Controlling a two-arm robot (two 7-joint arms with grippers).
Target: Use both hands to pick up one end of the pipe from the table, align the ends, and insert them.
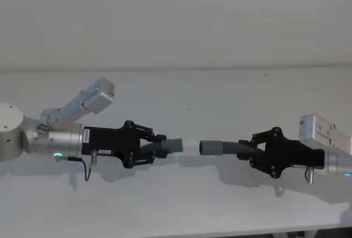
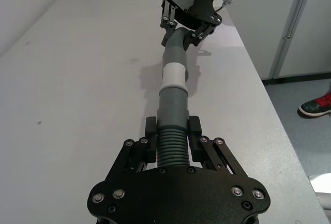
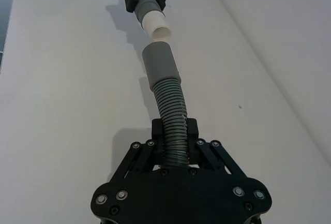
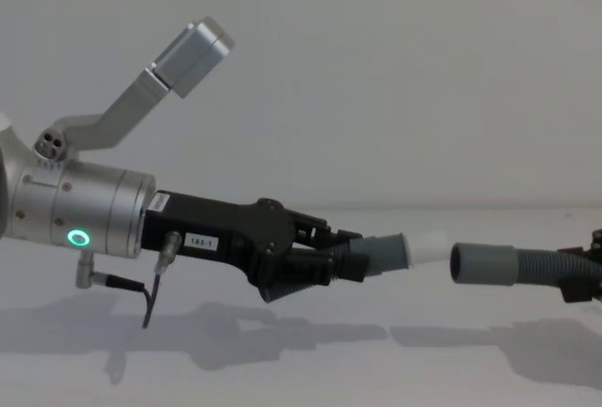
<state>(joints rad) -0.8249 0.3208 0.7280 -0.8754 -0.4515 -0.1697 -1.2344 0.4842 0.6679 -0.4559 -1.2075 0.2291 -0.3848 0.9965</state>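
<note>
Both grippers hold their pipe pieces above the white table point(image 1: 181, 205). My left gripper point(image 1: 158, 147) is shut on the ribbed body of one dark-grey pipe piece point(image 1: 171, 147), whose narrow cuff ends in a white tip point(image 1: 191, 145) pointing right. My right gripper point(image 1: 246, 151) is shut on the other pipe piece point(image 1: 228, 148), and its wide grey cuff point(image 1: 210, 147) points left. The two ends face each other nearly in line, with a small gap between them. That gap also shows between the white tip point(image 4: 428, 247) and the wide cuff point(image 4: 484, 263), and between the white tip point(image 3: 155, 25) and the wide cuff point(image 3: 161, 63).
A pale grey wall point(image 1: 176, 18) rises behind the table's far edge. A thin black cable point(image 1: 85, 169) hangs under the left wrist. The table's side edge point(image 2: 269, 105) drops to a grey floor, where a red shoe point(image 2: 316, 105) shows.
</note>
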